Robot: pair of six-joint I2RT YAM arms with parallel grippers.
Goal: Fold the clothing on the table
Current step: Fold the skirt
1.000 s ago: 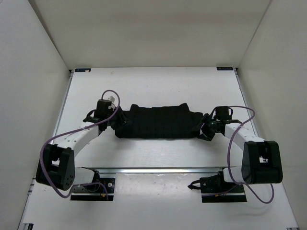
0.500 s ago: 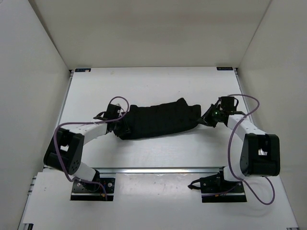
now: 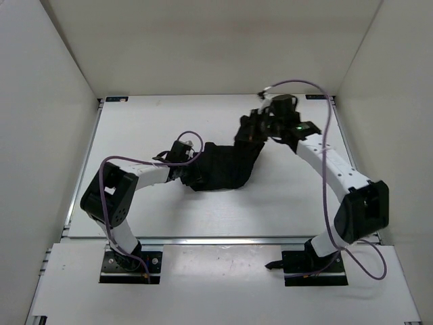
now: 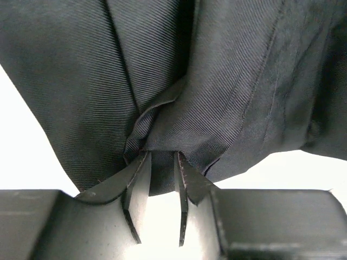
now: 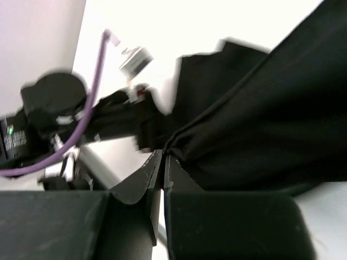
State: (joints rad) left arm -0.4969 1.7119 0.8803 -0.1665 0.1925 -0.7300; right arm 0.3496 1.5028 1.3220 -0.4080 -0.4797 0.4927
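The clothing [image 3: 226, 169], a black pleated garment, lies bunched on the white table [image 3: 135, 128], its right end lifted up toward the back. My left gripper [image 3: 188, 175] sits low at its left end. In the left wrist view, a bunched fold of the clothing [image 4: 162, 81] fills the gap between the tips of the left gripper [image 4: 161, 157]. My right gripper [image 3: 249, 133] hangs above the table's back half. In the right wrist view the right gripper [image 5: 164, 156] is shut on a hem of the clothing [image 5: 271, 124], which drapes away from it.
White walls enclose the table on the left, right and back. A metal rail [image 3: 223, 239] runs along the near edge, with black corner marks [image 3: 116, 99] at the back. Purple cables loop over both arms. The left arm [image 5: 54, 103] shows blurred in the right wrist view.
My right gripper has shut on the garment's right end, then risen and swung back and leftward with it. The left gripper slid right with the left end, its jaws narrowing. The clothing is now shorter and bunched.
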